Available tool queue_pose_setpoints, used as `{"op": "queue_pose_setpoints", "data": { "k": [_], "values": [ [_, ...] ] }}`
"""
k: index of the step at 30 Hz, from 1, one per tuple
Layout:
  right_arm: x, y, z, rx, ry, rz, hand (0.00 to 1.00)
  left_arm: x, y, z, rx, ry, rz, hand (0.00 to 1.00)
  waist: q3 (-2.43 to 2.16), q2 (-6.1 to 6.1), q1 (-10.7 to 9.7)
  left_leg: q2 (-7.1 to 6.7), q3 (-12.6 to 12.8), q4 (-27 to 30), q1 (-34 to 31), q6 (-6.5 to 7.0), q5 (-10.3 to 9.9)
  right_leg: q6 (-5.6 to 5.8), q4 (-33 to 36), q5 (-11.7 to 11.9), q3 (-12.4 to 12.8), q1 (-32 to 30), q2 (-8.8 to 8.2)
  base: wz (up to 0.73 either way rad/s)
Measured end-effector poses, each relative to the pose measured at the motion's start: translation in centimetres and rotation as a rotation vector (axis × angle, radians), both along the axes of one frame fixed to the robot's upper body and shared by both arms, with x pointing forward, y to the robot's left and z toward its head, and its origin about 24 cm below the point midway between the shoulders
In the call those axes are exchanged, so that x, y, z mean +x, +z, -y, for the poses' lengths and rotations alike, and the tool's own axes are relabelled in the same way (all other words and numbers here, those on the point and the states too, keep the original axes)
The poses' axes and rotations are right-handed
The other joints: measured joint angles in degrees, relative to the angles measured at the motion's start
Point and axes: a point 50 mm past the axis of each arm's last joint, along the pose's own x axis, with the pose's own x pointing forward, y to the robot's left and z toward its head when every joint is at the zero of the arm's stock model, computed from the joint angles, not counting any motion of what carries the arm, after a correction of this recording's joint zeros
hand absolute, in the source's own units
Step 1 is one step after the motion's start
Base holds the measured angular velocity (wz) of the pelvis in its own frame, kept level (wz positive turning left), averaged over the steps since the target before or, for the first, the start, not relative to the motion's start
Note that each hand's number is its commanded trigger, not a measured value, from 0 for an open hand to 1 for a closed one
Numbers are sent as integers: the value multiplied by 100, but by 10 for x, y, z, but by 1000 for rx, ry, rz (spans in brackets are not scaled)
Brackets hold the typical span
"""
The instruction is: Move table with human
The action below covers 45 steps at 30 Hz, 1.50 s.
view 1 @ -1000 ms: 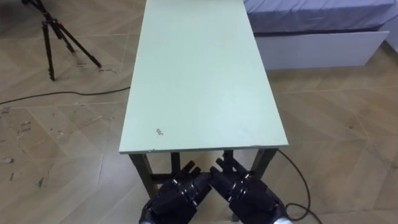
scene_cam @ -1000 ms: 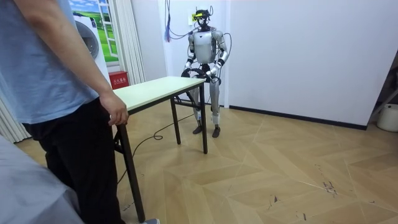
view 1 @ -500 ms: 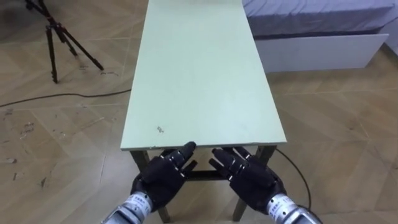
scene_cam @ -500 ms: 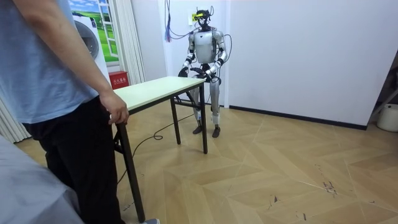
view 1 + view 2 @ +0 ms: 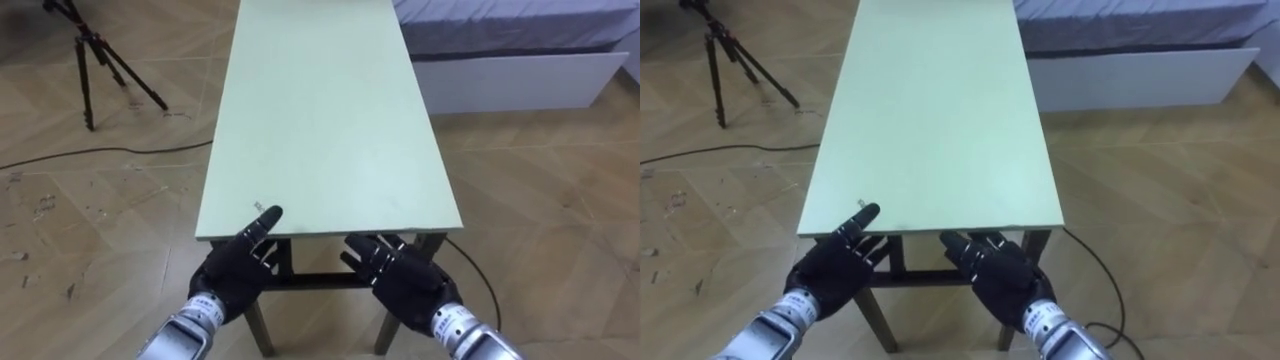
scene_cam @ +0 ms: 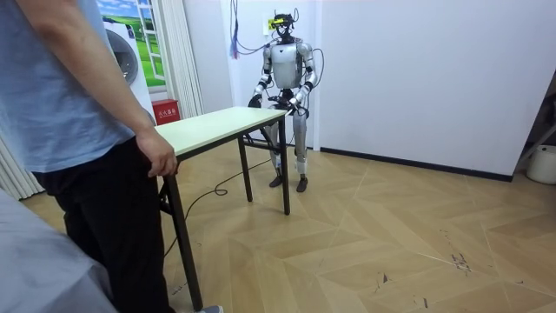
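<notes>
Fingers straight — left hand [image 5: 232, 276] and right hand [image 5: 401, 284] at near edge of table [image 5: 320, 120]

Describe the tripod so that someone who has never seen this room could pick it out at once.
Start from the long pale green table that runs away from the robot down the middle of the eye views. On the wooden floor to its left, towards the far end, stands the black tripod. It is the one thin, spread-legged thing there; the bed with the white base lies on the table's other side.
</notes>
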Motion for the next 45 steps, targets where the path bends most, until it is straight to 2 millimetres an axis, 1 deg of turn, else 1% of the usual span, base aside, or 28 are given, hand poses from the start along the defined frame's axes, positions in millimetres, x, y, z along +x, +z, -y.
{"op": "queue_pose_setpoints", "data": {
  "k": [4, 6, 11, 14, 17, 18, 21, 28, 31, 32, 33, 34, 35, 40, 41, 42, 45],
  "values": [
    [1, 0, -4, 96, -70, -39, 0, 3, 1, 2, -82, 61, -26, 0, 11, 18, 3, 3, -12, 2, 14, 0, 0, -9, 4, 6, 5, 17, 4, 0],
    [3, 1, -2, 144, -115, -53, 0, 5, 2, 3, -96, 69, -32, 0, 35, 56, 8, 2, -6, 16, 20, 0, 0, -15, 6, 10, 7, 13, 3, 0],
    [10, 5, 6, 208, -234, -89, 0, 7, 2, 3, -102, 76, -50, 0, 71, 119, 37, 3, 37, 3, 79, 0, 0, -23, 19, 15, 33, 15, 10, -5],
    [18, 9, 10, 242, -316, -108, 0, 8, 3, 6, -106, 81, -59, 0, 64, 153, 47, 7, 43, -7, 62, 0, 0, -23, 20, 16, 37, -8, 11, 0],
    [25, 14, 8, 269, -340, -119, 0, 10, 5, 6, -115, 84, -53, 0, 48, 185, 63, 3, 50, 6, -34, 0, 4, -36, 32, 29, 38, -104, 11, 0],
    [28, 15, 7, 282, -350, -125, 0, 10, 5, 6, -125, 90, -54, 0, 34, 206, 80, 1, 49, 11, -50, 1, 4, -36, 32, 29, 38, -118, 12, 0],
    [29, 19, 6, 297, -364, -130, 0, 11, 6, 7, -137, 97, -50, 0, 20, 229, 90, 1, 49, 35, -104, 0, 9, -41, 36, 32, 42, -171, 11, 0],
    [31, 20, 4, 324, -403, -158, 0, 12, 6, 8, -133, 101, -72, 0, 8, 247, 68, 3, 48, 87, -113, 1, 10, -44, 59, 33, 49, -169, 5, 0],
    [31, 20, 3, 328, -415, -170, 0, 12, 6, 10, -153, 128, -79, 0, 8, 247, 51, 4, 43, 93, -108, 1, 10, -44, 95, 33, 48, -176, 0, 0],
    [32, 21, 3, 323, -417, -174, 7, 12, 6, 10, -152, 128, -83, 21, 8, 247, 49, 4, 43, 94, -106, 1, 10, -44, 98, 33, 49, -175, -2, 0],
    [32, 21, 3, 321, -419, -179, 66, 12, 6, 11, -146, 126, -84, 100, 8, 247, 46, 3, 43, 95, -106, 2, 11, -44, 99, 33, 49, -175, -4, 0],
    [32, 22, 3, 319, -420, -182, 94, 12, 6, 11, -143, 125, -84, 100, 8, 247, 46, 4, 44, 96, -107, 2, 11, -44, 100, 33, 49, -177, -4, 0],
    [32, 23, 3, 315, -422, -188, 100, 13, 6, 11, -142, 125, -85, 100, 7, 246, 47, 4, 44, 99, -114, 2, 11, -43, 101, 33, 48, -184, -5, 0],
    [34, 25, 2, 309, -426, -188, 100, 14, 7, 11, -140, 125, -85, 100, 4, 240, 50, 0, 44, 118, -183, 3, 11, -43, 103, 33, 43, -240, -9, 0],
    [34, 25, 2, 286, -424, -190, 100, 14, 8, 11, -137, 124, -82, 100, 2, 237, 53, -3, 42, 130, -211, 3, 11, -43, 112, 33, 46, -268, -11, 0],
    [34, 23, 3, 254, -433, -207, 100, 14, 8, 13, -139, 119, -82, 100, 2, 237, 104, -3, 42, 133, -214, 3, 11, -43, 113, 33, 46, -272, -11, 0],
    [32, 19, 5, 203, -454, -235, 100, 14, 8, 18, -139, 111, -79, 100, 4, 233, 174, -6, 10, 133, -255, 3, 11, -43, 121, 32, 14, -307, -19, 5]
  ]
}}
